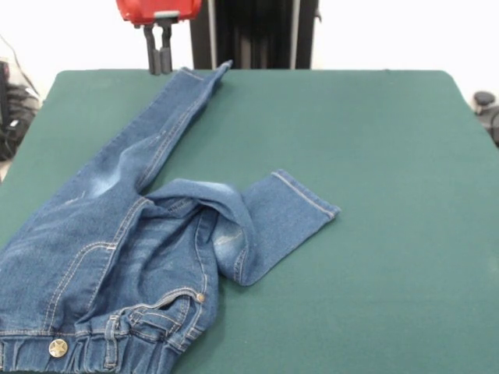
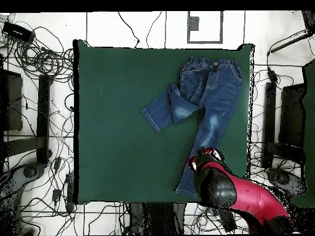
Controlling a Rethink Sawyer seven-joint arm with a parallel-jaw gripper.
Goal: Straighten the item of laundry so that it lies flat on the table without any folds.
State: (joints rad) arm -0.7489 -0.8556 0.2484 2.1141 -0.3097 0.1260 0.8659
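Note:
The blue jeans (image 1: 117, 234) lie on the left part of the green table (image 1: 390, 234). The waistband with its metal button is at the near left edge. One leg runs straight to the far edge. The other leg is folded across at the thigh, with its cuff (image 1: 308, 199) pointing right. My gripper (image 1: 160, 68) hangs above the straight leg's lower half, with its fingers close together and nothing in them. In the overhead view the jeans (image 2: 209, 92) lie on the table (image 2: 123, 123), and the red arm (image 2: 240, 196) covers the straight leg's lower end.
The black pedestal (image 1: 257, 35) stands behind the table's far edge. Many cables (image 2: 43, 67) and dark equipment (image 2: 289, 117) lie on the floor around the table. The jeans' waistband reaches the table's edge.

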